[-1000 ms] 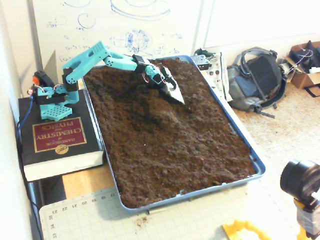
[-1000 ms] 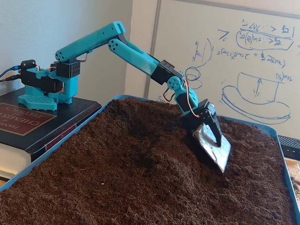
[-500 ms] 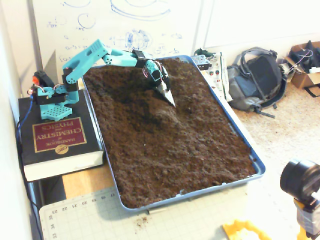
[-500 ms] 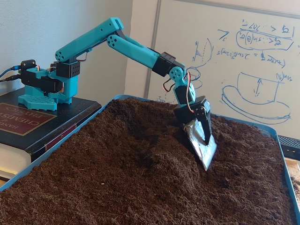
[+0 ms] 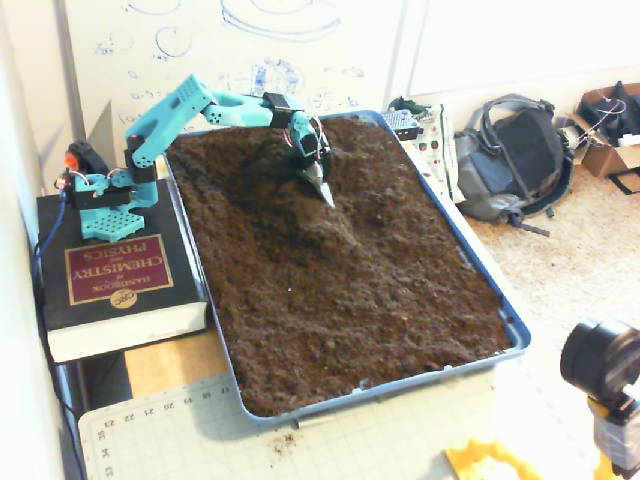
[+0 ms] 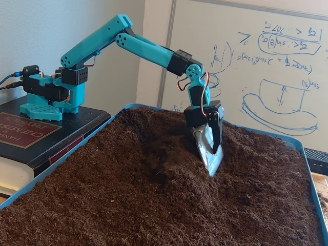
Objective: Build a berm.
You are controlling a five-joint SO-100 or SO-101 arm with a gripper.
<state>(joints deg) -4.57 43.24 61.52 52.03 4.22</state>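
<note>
Your surroundings: blue tray [image 5: 515,335] filled with soil; thick book [image 5: 115,285] under the arm's base [image 5: 100,195]; whiteboard [image 6: 266,56] behind; backpack [image 5: 515,160] on the floor to the right in a fixed view.

The berm [image 6: 169,174]: low hump mid-tray, just below the blade.

Your arm: reaches out, wrist bent down, gripper [image 6: 210,154] carrying a silver scoop blade, tip touching soil. Whether its fingers are spread, you cannot tell.

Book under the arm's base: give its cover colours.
The book is black with a dark red panel and gold lettering, clearest in the fixed view from above.
</note>
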